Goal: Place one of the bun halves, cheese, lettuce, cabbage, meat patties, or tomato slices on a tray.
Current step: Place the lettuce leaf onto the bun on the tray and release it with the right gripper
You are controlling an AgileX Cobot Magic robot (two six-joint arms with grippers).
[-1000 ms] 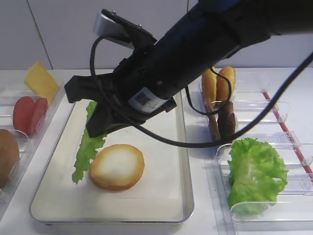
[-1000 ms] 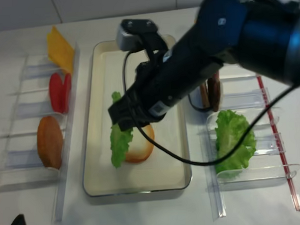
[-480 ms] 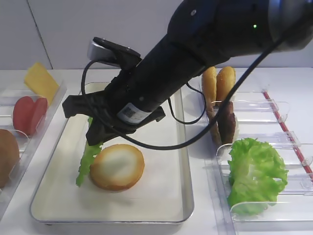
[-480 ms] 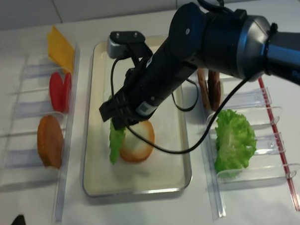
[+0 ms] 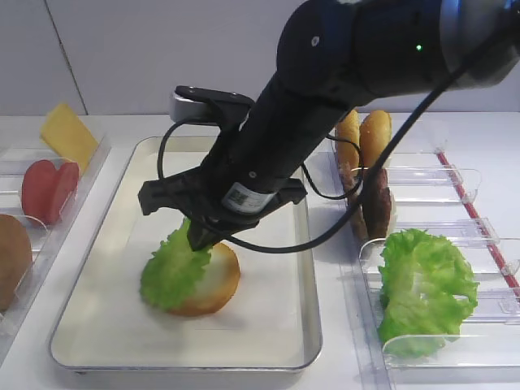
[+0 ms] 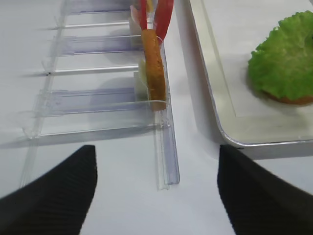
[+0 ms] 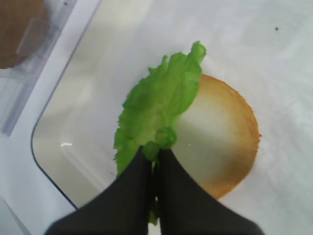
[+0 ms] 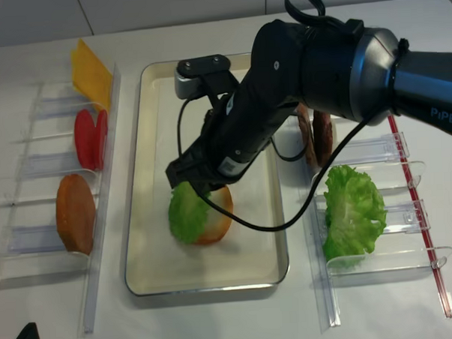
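Far left, your spare stock stands in the clear holders [image 8: 32, 185]: cheese [image 5: 68, 134], tomato slices [image 5: 49, 188] and one bun half [image 8: 75, 213] on edge. None of it is disturbed, and the left gripper [image 6: 156, 196] hangs above the table beside them with its jaws wide apart and empty.

On the tray [image 5: 97, 341], the lettuce [image 5: 175, 268] is draped over the left part of the cut-face bun half [image 5: 213, 284], covering roughly half of it and spilling off its left edge toward the liner. The right gripper [image 7: 155, 161] is pinched tight on the leaf's far edge, fingertips [image 7: 139, 169] closed with green showing between them.

Risks, as I judge them: release while the leaf sits this far left and it may slide off the bun onto the liner. Lift before the jaws part fully and the frill may cling to a fingertip and drag the leaf, perhaps shifting the bun. Press lower and you may push the bun sideways.

To the right, the meat patties [image 5: 375, 203], further buns [image 5: 363, 138] and the leafy clump [image 5: 424, 288] sit in their holders; the arm's slack cable [image 5: 325, 195] hangs near the patties and could snag on withdrawal.
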